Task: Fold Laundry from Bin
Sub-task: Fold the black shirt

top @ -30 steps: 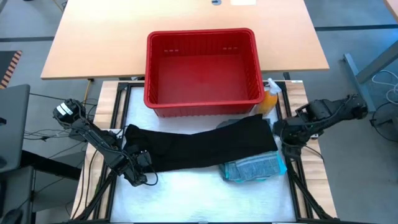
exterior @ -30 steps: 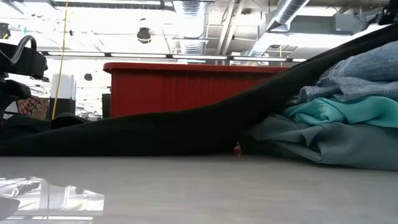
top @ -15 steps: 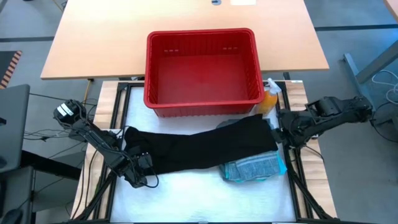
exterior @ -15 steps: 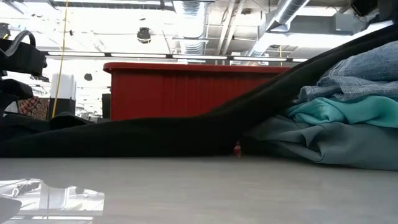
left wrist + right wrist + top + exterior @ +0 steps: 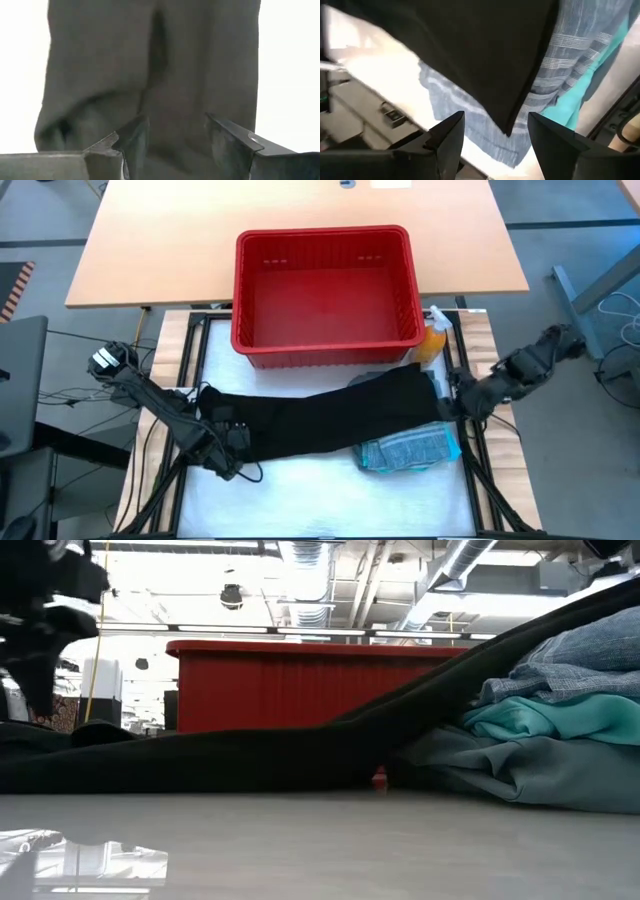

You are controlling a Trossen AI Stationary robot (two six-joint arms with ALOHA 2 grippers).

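A long black garment (image 5: 320, 415) lies across the white table top. Its right end rests on a pile of folded laundry: a blue-grey striped cloth (image 5: 410, 448), a teal one (image 5: 560, 720) and a grey-green one (image 5: 520, 770). The red bin (image 5: 325, 232) stands behind it, with nothing inside. My left gripper (image 5: 228, 450) hangs open over the garment's left end (image 5: 150, 65), pointing down. My right gripper (image 5: 462, 405) is open above the garment's right corner (image 5: 510, 125), which shows between its fingers, apart from them.
An orange spray bottle (image 5: 433, 340) stands at the bin's right near corner, close to my right arm. The table's black frame rails (image 5: 470, 460) run along both sides. Bare white table top (image 5: 300, 490) lies between the garment and the near edge.
My left gripper has risen off the black garment's left end and rolled a little. My right arm has swung and its wrist has rolled strongly, while the gripper stays by the garment's right corner. The garment's stretch between pile and table has sagged slightly.
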